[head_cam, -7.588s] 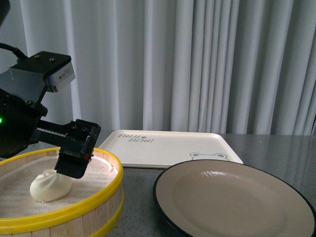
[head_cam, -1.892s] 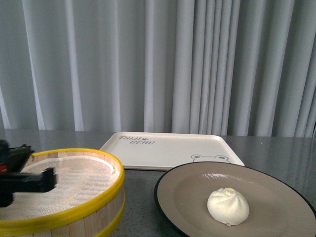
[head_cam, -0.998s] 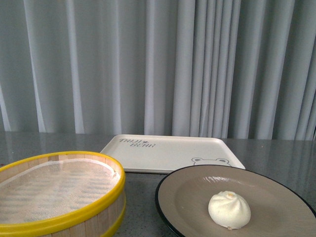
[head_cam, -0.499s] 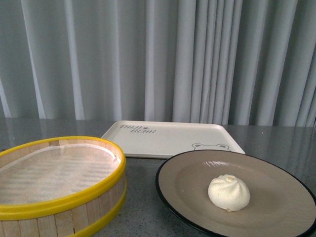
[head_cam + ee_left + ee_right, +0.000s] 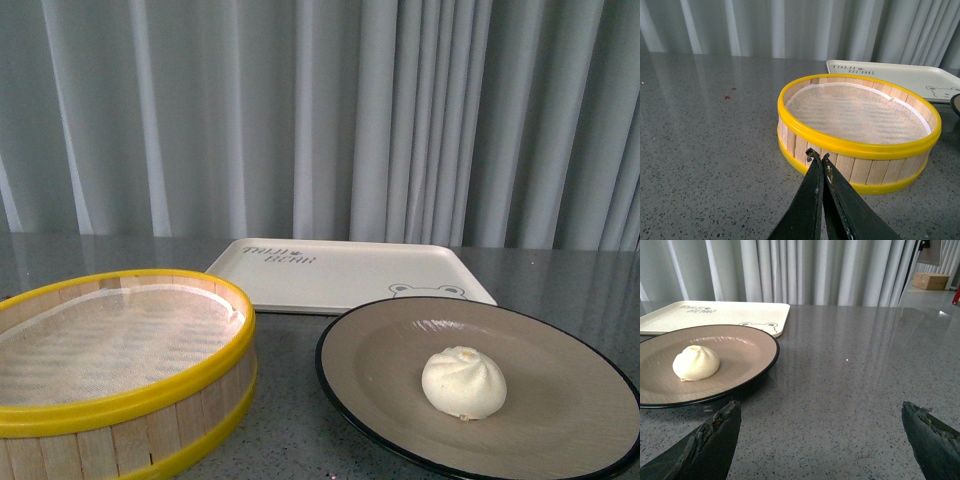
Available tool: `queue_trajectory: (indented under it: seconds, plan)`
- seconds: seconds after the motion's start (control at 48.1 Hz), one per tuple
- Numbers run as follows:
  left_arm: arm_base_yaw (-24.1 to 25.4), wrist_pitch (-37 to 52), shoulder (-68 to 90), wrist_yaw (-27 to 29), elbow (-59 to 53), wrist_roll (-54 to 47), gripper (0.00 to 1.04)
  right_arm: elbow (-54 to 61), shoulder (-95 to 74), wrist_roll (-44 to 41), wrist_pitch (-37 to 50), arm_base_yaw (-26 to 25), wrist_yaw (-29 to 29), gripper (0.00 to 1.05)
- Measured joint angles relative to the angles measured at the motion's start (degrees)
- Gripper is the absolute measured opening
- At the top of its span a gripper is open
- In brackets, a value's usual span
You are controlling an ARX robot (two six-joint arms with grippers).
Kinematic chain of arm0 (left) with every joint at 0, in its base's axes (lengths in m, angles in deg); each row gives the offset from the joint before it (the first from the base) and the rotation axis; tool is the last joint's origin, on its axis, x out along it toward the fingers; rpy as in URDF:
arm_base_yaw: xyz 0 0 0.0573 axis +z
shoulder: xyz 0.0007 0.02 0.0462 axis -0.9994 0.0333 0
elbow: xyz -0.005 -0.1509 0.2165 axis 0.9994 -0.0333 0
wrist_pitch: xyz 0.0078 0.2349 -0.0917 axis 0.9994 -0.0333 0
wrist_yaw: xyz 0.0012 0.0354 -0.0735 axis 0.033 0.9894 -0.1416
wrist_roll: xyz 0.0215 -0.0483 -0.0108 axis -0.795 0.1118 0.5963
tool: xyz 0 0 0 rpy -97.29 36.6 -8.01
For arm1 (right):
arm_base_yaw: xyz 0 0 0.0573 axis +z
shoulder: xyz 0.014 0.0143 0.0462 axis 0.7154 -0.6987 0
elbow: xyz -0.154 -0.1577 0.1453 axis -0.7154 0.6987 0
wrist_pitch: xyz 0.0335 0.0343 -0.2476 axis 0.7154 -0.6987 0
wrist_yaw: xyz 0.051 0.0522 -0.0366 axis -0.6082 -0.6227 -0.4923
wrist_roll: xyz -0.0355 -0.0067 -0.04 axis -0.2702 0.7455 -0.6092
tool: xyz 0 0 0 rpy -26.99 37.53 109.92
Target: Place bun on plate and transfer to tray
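The cream-white bun (image 5: 463, 382) rests inside the tan plate (image 5: 560, 440) with a black rim, at the front right of the table; it also shows as the bun (image 5: 696, 363) on the plate (image 5: 752, 347) in the right wrist view. Behind the plate lies the cream tray (image 5: 340, 275), seen again as the tray (image 5: 715, 315) and the tray (image 5: 900, 75). My left gripper (image 5: 819, 156) is shut and empty, just outside the steamer's wall. My right gripper (image 5: 822, 412) stands open over bare table, beside the plate's edge. Neither gripper shows in the front view.
A round yellow-rimmed steamer basket (image 5: 130, 400) with a mesh liner sits at the front left, also seen as the basket (image 5: 860, 150). Grey curtains (image 5: 320, 120) hang behind the speckled grey table (image 5: 855, 380). A cardboard box (image 5: 928, 281) stands far off.
The bun went from the steamer basket to the plate. The left arm has left the front view, which has shifted slightly since, so things sit a little higher.
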Motion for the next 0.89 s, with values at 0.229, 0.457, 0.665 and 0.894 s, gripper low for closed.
queue_trajectory:
  seconds: [0.229, 0.457, 0.665, 0.894]
  plan:
    - [0.0, -9.7, -7.74, -0.11, 0.02, -0.02, 0.04, 0.0, 0.0, 0.0, 0.0, 0.0, 0.02, 0.96]
    - [0.0, -11.47, -11.1, -0.09, 0.02, -0.02, 0.04, 0.0, 0.0, 0.0, 0.0, 0.0, 0.02, 0.96]
    - [0.0, -11.47, -11.1, -0.09, 0.02, -0.02, 0.25, 0.0, 0.0, 0.0, 0.0, 0.0, 0.0, 0.96]
    - [0.0, -11.47, -11.1, -0.09, 0.02, -0.02, 0.75, 0.0, 0.0, 0.0, 0.0, 0.0, 0.0, 0.96]
